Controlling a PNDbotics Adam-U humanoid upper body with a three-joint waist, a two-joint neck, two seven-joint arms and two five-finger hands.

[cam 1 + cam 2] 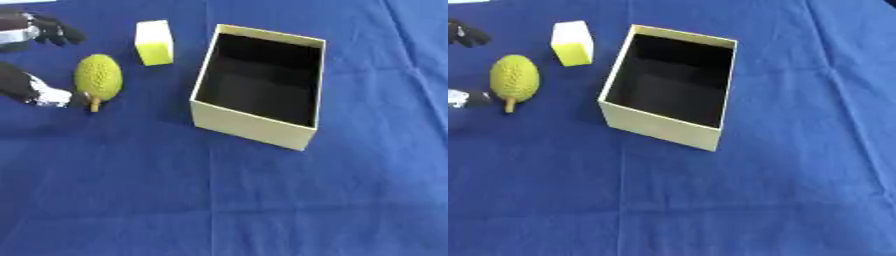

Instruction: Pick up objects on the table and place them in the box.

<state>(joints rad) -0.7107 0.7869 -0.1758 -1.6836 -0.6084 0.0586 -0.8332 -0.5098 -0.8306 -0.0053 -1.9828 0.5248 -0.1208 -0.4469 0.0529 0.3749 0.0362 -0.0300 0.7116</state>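
Box [254,127]: pale yellow, open top, dark inside, nothing visible in it, sits on blue cloth [262,200]. Fruit [98,77], bumpy yellow-green with a short brown stem, lies well left of the box, stem end pointing toward me. Block [154,42], yellow with a white top, stands left of the box's far corner, just beyond the fruit, apart from both. My left hand [44,95] comes in left of the box at the picture's edge; its silver-tipped part sits just beside the fruit's stem, dark fingers [59,32] show further back. Holds nothing that I can see; can't tell how far open. My right hand isn't in either view.
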